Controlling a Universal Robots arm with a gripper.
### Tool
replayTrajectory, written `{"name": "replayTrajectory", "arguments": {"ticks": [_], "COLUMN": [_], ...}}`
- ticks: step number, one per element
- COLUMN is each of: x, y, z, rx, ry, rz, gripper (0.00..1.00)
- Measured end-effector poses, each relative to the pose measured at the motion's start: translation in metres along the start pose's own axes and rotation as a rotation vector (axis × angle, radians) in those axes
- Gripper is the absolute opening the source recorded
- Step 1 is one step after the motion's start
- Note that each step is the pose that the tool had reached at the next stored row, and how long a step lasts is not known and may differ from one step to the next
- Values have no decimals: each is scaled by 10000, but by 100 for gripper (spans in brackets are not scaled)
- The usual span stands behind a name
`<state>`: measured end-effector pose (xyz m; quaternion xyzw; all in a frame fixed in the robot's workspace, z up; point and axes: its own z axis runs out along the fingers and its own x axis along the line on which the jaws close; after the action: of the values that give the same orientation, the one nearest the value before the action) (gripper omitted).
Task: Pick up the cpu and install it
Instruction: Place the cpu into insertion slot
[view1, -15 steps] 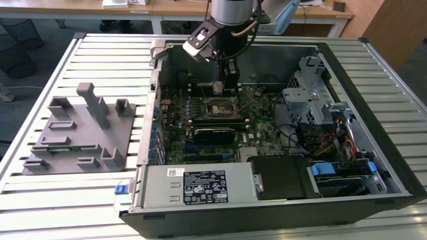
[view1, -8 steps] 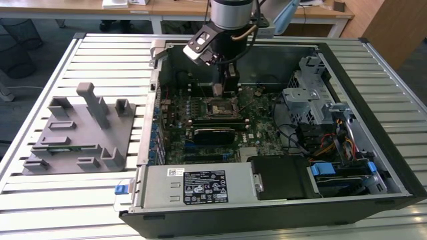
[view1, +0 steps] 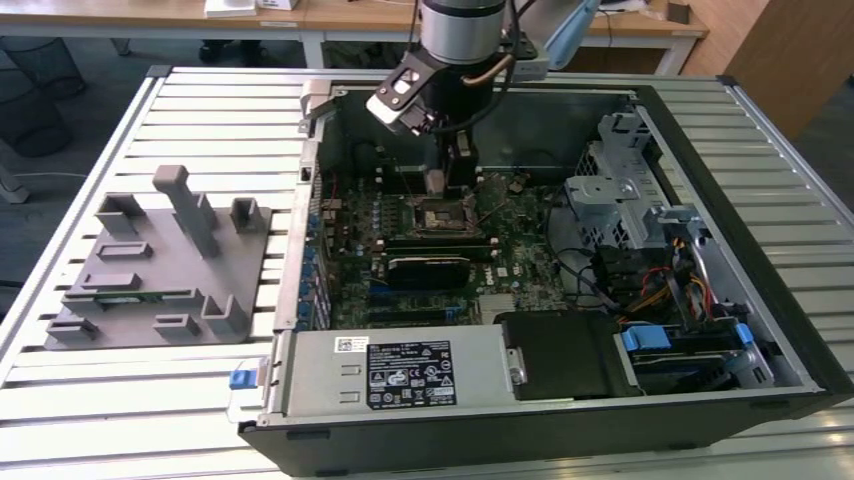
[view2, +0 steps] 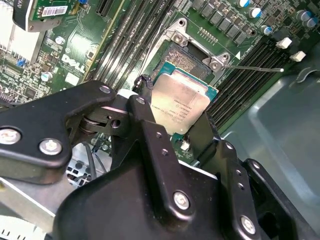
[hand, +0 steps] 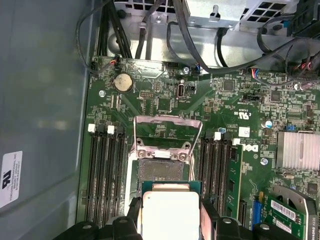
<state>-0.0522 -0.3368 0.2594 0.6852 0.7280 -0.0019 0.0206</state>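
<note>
The claw (view2: 172, 112), made of matte black links studded with bright screw heads, is clamped on two opposite edges of the cpu (view2: 181, 99), a flat square chip with a smooth silvery top plate and a thin green rim. The chip is held close over the open socket (hand: 160, 169), a dark square recess whose shiny metal frame (hand: 167, 127) stands hinged back; whether chip and socket touch cannot be told. Long black memory slots (hand: 105, 175) flank the socket on the glossy green motherboard (hand: 165, 100). The open black computer case (view1: 747, 130) lies on a ribbed metal bench (view1: 200, 110), with a grey moulded holder (view1: 160, 270) at the exterior view's left.
</note>
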Motion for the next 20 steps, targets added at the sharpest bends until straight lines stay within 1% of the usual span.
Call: {"name": "replayTrajectory", "arguments": {"ticks": [5, 10, 17, 20], "x": [2, 4, 8, 9], "y": [-1, -3, -6, -6], "z": [65, 111, 229, 248], "rx": [-1, -1, -4, -117], "ry": [1, 1, 1, -8], "rz": [0, 0, 1, 69], "gripper": [54, 54, 54, 54]}}
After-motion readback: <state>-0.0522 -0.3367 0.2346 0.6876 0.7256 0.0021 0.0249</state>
